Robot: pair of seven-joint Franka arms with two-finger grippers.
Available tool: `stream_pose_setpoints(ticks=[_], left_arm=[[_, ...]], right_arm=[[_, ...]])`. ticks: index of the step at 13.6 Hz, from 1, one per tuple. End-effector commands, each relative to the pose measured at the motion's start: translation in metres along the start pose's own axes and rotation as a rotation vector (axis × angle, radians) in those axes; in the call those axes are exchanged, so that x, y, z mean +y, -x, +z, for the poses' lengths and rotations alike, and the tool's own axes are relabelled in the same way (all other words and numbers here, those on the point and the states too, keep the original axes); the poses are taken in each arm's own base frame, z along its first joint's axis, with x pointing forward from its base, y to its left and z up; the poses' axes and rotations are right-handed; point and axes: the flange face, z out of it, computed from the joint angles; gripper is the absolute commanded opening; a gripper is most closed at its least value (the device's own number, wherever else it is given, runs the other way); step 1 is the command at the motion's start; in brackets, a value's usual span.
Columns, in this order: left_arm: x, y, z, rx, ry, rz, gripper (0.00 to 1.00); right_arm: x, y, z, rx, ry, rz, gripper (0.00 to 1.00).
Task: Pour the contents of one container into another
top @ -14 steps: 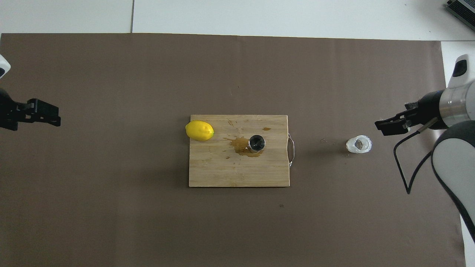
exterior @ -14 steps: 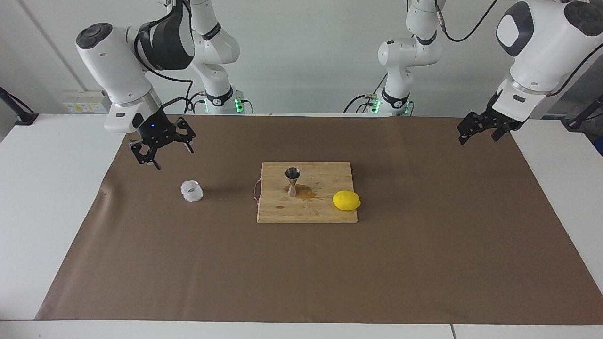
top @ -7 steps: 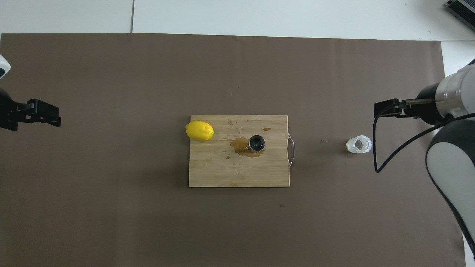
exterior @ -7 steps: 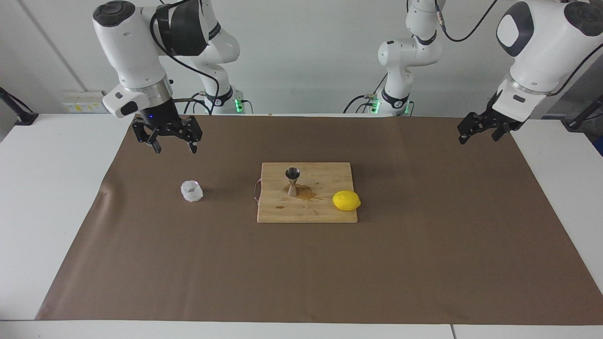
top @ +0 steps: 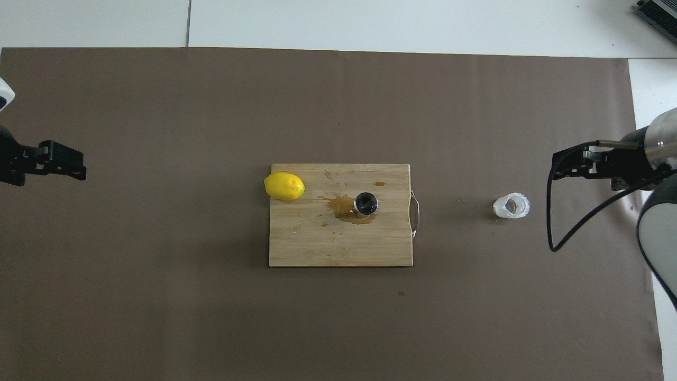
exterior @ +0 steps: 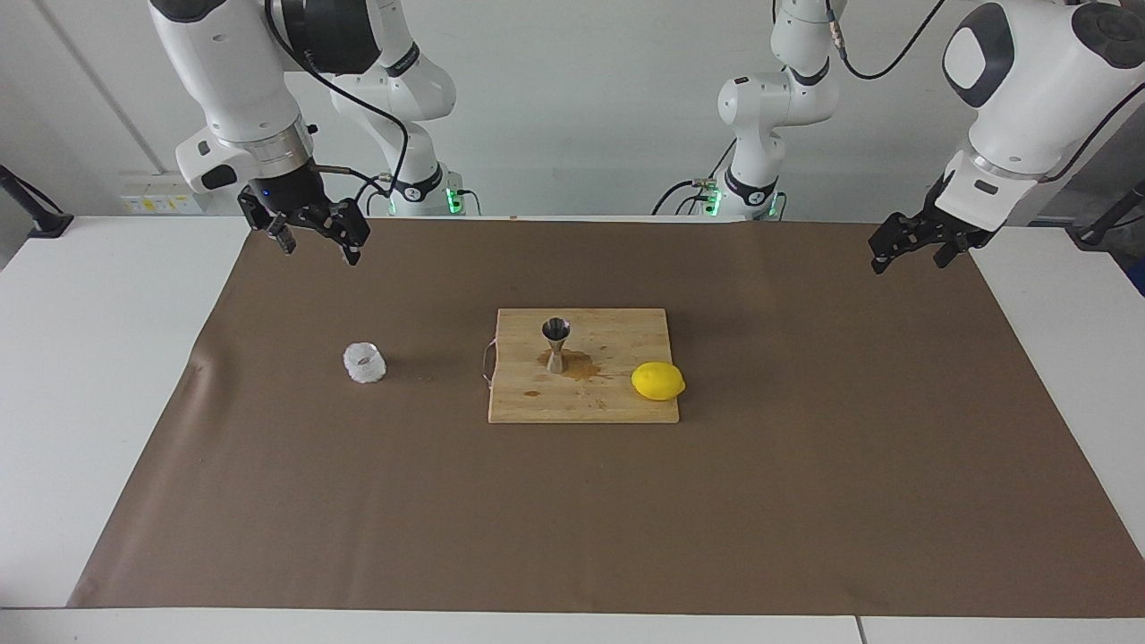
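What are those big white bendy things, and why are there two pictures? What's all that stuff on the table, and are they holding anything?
The white bendy things are two robot arms, each ending in a black two-finger claw called a gripper. One picture looks at the robots from across the table. The other looks down from above their heads, so everything appears turned around.

A brown mat covers the table. In the middle lies a wooden cutting board. On it stand a little metal measuring cup shaped like an hourglass, the jigger, with a brown puddle around its foot, and a yellow lemon at the board's edge. Off the board, toward the right arm's end, stands a small bumpy glass.

Neither claw holds anything. The right gripper and the left gripper are both open, up in the air over the mat's edges.
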Motion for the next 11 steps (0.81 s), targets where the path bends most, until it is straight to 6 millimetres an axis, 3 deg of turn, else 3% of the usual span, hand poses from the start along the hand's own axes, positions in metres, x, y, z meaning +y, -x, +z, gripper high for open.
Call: stream_pose_setpoints(ticks=[1, 11], left_arm=[[-0.0009, 0.0102, -0.0016, -0.005, -0.016, -0.001, 1.0], [-0.001, 0.0102, -0.0016, -0.005, -0.016, -0.001, 1.0]], right_arm=[[0.0089, 0.0033, -0.0021, -0.016, 0.016, -0.08, 1.0], [0.0024, 0.0124, -0.0023, -0.054, 0.004, -0.124, 1.0]])
